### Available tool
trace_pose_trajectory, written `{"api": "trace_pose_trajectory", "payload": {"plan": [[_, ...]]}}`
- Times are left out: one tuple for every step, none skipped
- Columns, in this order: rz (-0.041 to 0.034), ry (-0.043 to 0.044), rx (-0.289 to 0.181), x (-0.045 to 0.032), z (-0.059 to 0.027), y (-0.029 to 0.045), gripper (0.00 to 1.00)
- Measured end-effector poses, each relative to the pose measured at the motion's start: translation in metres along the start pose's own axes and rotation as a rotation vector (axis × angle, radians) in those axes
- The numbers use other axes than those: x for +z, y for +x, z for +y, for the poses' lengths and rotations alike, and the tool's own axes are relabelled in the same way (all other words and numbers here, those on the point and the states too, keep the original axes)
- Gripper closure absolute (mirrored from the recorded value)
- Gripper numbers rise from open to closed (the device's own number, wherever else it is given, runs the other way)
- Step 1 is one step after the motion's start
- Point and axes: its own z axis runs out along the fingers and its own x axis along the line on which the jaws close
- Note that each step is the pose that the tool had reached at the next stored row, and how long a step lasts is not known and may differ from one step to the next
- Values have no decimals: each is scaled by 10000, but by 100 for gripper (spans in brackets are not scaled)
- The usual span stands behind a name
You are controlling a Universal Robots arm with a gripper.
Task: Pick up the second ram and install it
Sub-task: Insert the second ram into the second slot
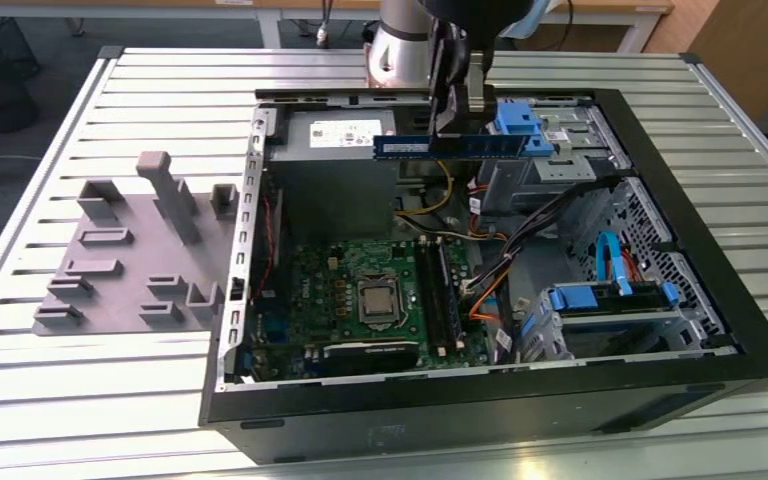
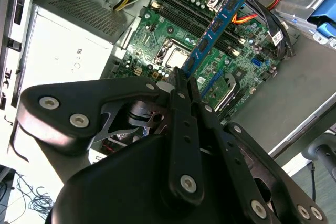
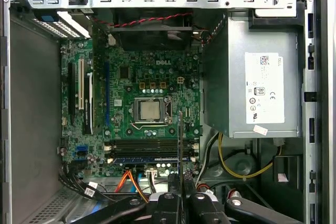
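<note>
Long flat blue ram stick (image 2: pixel 215 27) pinched in black gripper (image 2: pixel 184 77), above open black case (image 1: pixel 491 400).
Worth keeping level, and turning parallel with long black motherboard slots (image 3: pixel 142 145).

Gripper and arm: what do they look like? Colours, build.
The gripper is matte black: flat linkage bars joined by round silver pivot pins, narrowing to two slim fingers. In the exterior view the arm above it is a silver-grey cylindrical segment with black parts.
</note>
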Motion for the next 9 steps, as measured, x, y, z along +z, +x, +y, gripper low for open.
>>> {"api": "trace_pose_trajectory", "payload": {"plan": [[0, 0, 0, 0, 0, 0, 86], [0, 0, 0, 0, 0, 0, 86], [0, 0, 0, 0, 0, 0, 86], [0, 0, -1, 0, 0, 0, 86], [0, 0, 3, 0, 0, 0, 86], [0, 0, 7, 0, 0, 0, 86], [0, 0, 14, 0, 0, 0, 86], [0, 0, 24, 0, 0, 0, 86], [-1, 1, 38, 0, -1, 0, 86]]}}
